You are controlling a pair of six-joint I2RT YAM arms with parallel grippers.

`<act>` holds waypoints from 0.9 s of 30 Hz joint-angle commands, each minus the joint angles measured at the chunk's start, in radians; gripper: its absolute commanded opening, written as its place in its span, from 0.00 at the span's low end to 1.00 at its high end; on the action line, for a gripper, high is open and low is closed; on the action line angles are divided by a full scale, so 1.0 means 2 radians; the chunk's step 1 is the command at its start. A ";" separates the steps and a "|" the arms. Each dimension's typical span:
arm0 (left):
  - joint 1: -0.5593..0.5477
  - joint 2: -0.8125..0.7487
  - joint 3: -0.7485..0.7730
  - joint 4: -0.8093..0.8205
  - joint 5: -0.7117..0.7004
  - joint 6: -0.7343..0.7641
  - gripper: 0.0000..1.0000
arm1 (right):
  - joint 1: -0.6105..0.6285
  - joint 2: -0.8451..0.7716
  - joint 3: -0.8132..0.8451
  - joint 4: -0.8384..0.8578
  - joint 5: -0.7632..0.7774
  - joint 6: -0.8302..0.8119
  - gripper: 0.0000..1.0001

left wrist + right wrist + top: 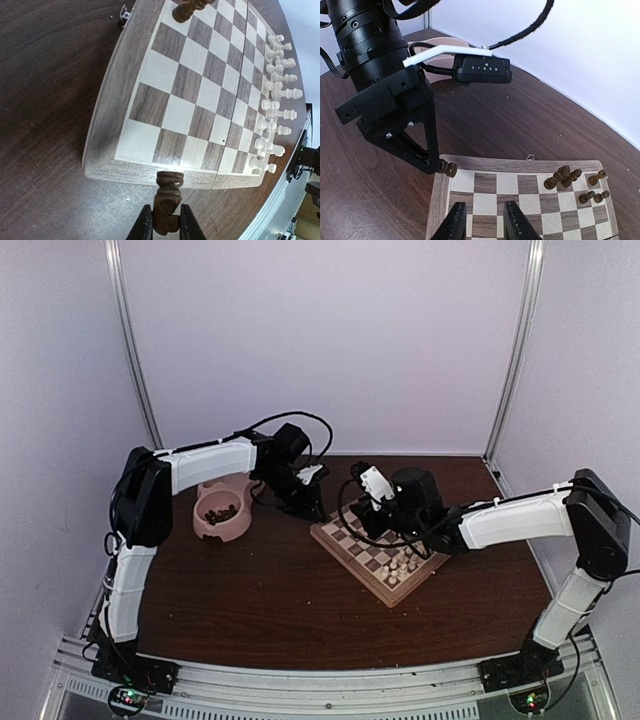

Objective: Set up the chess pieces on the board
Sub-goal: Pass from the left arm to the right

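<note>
Left gripper [166, 222]: jaws clamped on dark chess piece [168, 192], bottom centre, at board [107, 125] edge. Right gripper [485, 220]: jaws apart over board.

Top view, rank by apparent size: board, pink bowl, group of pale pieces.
1. board: clearly the largest.
2. pink bowl: noticeably smaller; it sits at a similar distance, so the order is safe.
3. pale pieces: a small cluster along one edge of the board.

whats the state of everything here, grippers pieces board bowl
left gripper, shut on a dark piece at the edge of the board
right gripper, open and empty over the board
white pieces, in two rows along one side
placed dark pieces, few, bunched near one corner
bowl, holds loose dark pieces
</note>
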State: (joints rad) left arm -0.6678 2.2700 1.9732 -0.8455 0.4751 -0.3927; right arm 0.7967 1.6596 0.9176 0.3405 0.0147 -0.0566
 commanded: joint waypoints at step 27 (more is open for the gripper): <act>-0.008 -0.027 -0.001 -0.053 0.095 0.028 0.09 | 0.019 0.059 0.032 -0.047 -0.097 -0.219 0.51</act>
State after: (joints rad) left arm -0.6724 2.2810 1.9858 -0.9470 0.6147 -0.3630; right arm 0.8146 1.7550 0.9356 0.2939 -0.1875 -0.4496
